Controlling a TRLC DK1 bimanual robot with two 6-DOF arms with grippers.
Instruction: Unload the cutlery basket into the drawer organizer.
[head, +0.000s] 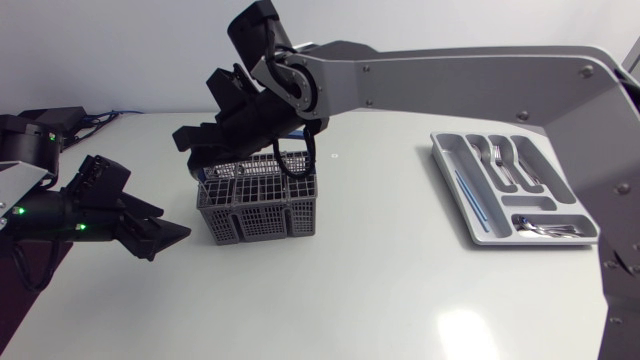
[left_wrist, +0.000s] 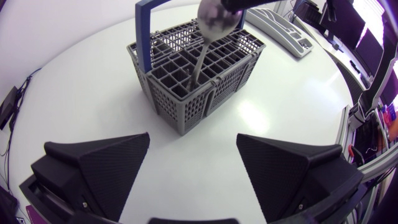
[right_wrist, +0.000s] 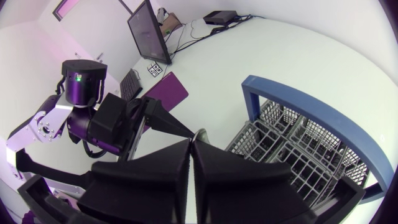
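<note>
The grey cutlery basket (head: 258, 197) with a blue handle (left_wrist: 145, 34) stands left of the table's middle. A metal spoon (left_wrist: 216, 18) stands bowl-up, its handle down in one of the basket's compartments. My right gripper (right_wrist: 191, 144) hangs over the basket (right_wrist: 298, 158), shut on the spoon's bowl end (right_wrist: 200, 133). In the head view the right gripper (head: 200, 138) sits above the basket's left side. To the basket's left, low over the table, my left gripper (head: 168, 236) is open and holds nothing. Its fingers (left_wrist: 106, 158) point at the basket (left_wrist: 199, 78).
The grey drawer organizer (head: 470, 205) lies at the right side of the table, with forks (head: 500, 160), spoons (head: 545, 230) and a thin blue-handled piece (head: 470, 195) in its compartments. It also shows beyond the basket as the organizer (left_wrist: 280, 28). Bare white table lies between basket and organizer.
</note>
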